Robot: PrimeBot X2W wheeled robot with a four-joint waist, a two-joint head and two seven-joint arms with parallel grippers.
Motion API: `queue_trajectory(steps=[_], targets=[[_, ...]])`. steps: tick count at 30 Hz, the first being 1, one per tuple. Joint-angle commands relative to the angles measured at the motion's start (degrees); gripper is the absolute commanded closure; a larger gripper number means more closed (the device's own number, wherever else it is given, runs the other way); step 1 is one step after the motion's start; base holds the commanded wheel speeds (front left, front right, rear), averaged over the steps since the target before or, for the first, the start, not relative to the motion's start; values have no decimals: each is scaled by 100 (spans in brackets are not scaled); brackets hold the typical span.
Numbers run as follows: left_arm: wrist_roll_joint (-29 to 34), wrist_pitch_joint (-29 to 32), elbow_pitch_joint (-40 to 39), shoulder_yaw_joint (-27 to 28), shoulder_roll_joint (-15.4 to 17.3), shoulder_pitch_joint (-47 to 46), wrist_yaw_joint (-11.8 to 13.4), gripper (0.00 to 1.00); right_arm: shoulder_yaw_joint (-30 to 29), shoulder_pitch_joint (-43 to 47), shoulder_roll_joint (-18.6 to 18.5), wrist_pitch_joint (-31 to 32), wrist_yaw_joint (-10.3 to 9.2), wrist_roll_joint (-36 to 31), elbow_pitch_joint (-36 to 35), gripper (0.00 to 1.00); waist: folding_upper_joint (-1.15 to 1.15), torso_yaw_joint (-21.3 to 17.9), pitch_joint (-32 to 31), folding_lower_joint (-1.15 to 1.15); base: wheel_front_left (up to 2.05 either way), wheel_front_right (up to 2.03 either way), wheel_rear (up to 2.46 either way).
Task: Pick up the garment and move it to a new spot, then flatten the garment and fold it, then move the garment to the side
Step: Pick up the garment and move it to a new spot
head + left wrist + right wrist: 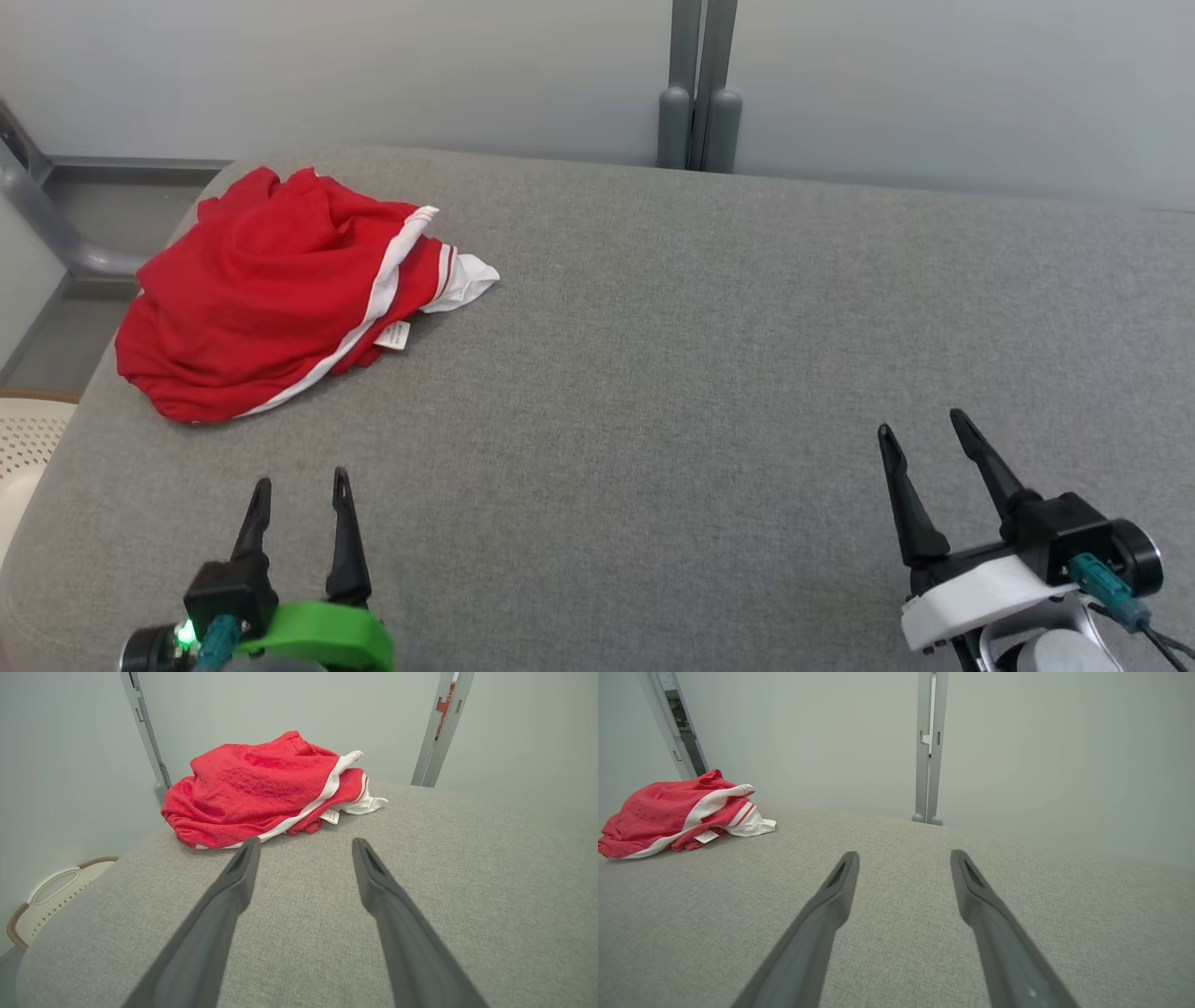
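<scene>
A crumpled red garment (271, 289) with white stripes and a small label lies bunched at the far left of the grey padded surface (709, 373). My left gripper (302, 483) stands open near the front left, a short way in front of the heap, with nothing between its fingers. In the left wrist view the garment (266, 793) sits just beyond the open left gripper (306, 845). My right gripper (920, 423) is open at the front right, far from the cloth. From the right wrist view the garment (677, 812) shows at the left, well away from the open right gripper (903, 858).
A pale wall with a grey vertical post (702, 89) runs behind the surface. A cream perforated basket (23, 439) stands off the surface's left edge, also seen as the basket (51, 896) in the left wrist view. Bare grey fabric stretches between the two grippers.
</scene>
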Motion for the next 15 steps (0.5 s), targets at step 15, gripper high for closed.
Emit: queue_trajectory(steps=[15], targets=[[-276, 1443, 1317, 10, 433, -3609, 46, 0, 553, -1404, -1045, -18, -2, 339, -480, 0, 0, -180, 2749, 0, 0, 0, 0]])
